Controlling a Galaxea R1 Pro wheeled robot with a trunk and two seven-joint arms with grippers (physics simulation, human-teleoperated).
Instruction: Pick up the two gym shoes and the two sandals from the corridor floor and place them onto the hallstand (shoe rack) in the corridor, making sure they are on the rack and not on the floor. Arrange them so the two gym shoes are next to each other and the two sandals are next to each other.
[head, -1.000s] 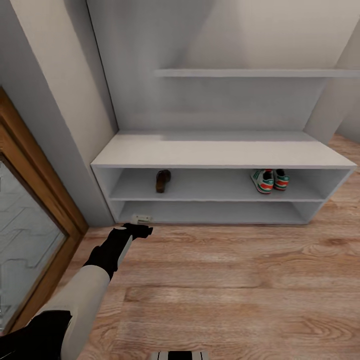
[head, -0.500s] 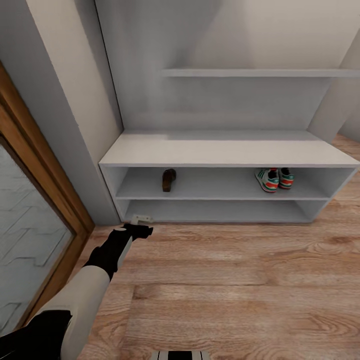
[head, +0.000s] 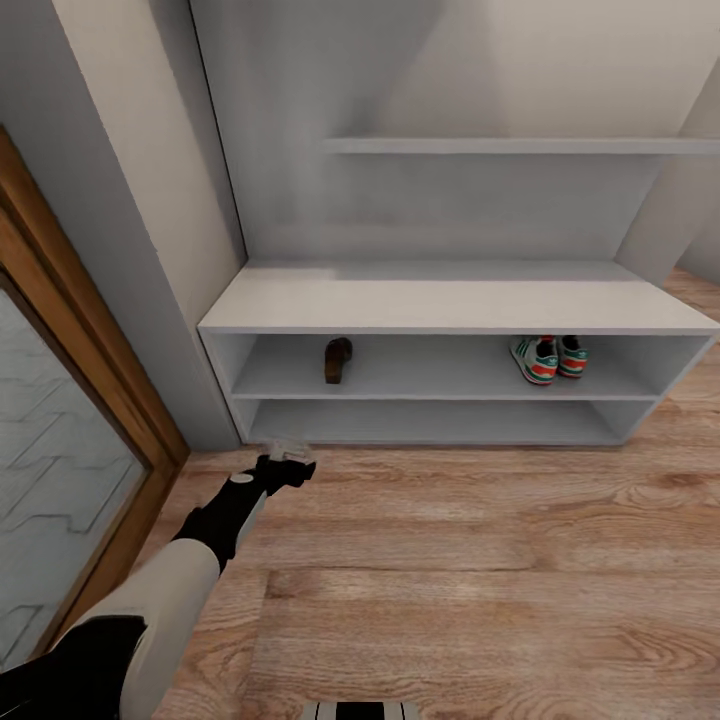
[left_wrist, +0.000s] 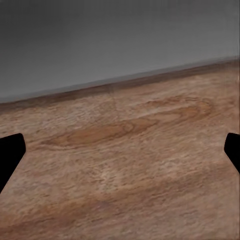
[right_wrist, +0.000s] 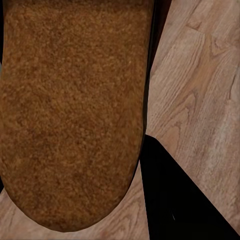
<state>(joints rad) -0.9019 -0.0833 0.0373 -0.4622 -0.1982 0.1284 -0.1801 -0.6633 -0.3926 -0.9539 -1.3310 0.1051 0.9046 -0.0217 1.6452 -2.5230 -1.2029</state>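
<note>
Left claw: your left claw (head: 290, 462) hovers low over the corridor floor (head: 470, 560), fingers spread wide, near the hallstand's (head: 450, 300) bottom left corner, below and left of centre in the head view.
Right claw: a sandal's (right_wrist: 75, 110) tan footbed sits right up against your right wrist camera, a dark finger (right_wrist: 175, 195) beside it; grip hidden, so you cannot tell.
Upper slot: one dark brown sandal (head: 338, 359) sits towards the left end.
Gym shoes: both (head: 548, 359) side by side, same shelf, at 1 o'clock, well apart from that sandal.
</note>
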